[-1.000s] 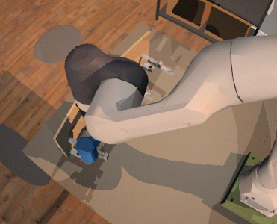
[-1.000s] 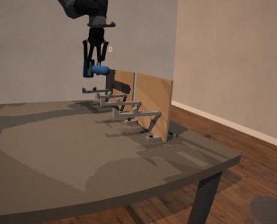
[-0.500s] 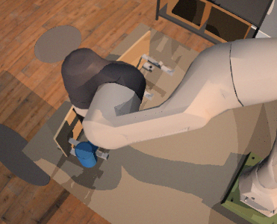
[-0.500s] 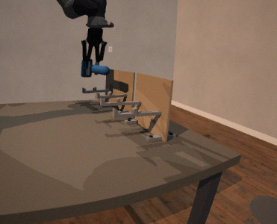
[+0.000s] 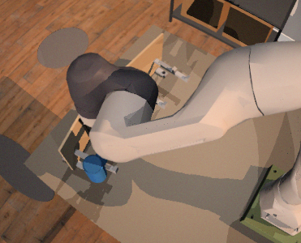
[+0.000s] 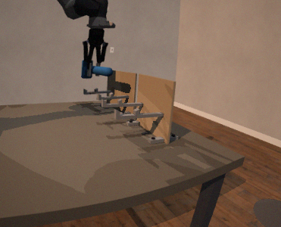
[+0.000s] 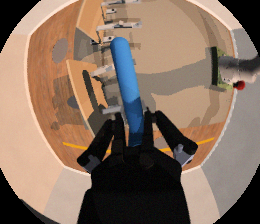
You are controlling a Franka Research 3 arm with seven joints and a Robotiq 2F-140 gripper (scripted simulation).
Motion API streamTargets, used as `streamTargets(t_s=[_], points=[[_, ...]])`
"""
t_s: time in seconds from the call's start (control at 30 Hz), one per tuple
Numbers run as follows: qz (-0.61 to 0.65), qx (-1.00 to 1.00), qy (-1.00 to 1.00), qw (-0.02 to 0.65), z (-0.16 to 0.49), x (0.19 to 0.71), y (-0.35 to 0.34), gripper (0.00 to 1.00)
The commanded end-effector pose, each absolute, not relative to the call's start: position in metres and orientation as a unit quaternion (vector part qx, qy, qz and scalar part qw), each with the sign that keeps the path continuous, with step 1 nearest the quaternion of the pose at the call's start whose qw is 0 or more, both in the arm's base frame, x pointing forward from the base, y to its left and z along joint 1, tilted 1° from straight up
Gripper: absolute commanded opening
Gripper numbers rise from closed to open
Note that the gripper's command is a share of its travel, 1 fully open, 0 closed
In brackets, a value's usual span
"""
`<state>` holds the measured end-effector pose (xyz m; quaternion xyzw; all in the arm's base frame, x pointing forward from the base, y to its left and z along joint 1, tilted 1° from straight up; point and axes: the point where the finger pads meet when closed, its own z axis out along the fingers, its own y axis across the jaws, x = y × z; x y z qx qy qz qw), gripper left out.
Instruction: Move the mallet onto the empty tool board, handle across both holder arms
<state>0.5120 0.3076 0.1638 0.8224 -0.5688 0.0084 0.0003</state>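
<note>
Exterior view: showed table (image 6: 102,181) broad below, two tool boards (image 6: 155,98) side by side, mallet (image 6: 96,71) carried high above the far board's arms (image 6: 96,91), clamped by the handle near the head in the narrowly parted gripper (image 6: 95,62). Best lowered level, handle settled between the pegs, head just outside one arm. Top view hid the fingers under the arm, showed only the blue head (image 5: 95,168); wrist view showed the handle running forward between both fingers.

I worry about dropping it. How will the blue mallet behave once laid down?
The mallet stays straight in the shut claw, so it is probably stiff. Its round handle may roll unless pegs hold it. The bigger head likely makes it end-heavy.
</note>
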Motion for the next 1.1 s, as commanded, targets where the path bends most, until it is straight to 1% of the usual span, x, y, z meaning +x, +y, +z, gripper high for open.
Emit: streamTargets(t_s=[0.0, 1.07], points=[[0.011, 0.827, -0.562, -0.004, 0.165, 0.515, 0.309, 0.0], [0.011, 0.827, -0.562, -0.004, 0.13, 0.515, 0.307, 0.0]])
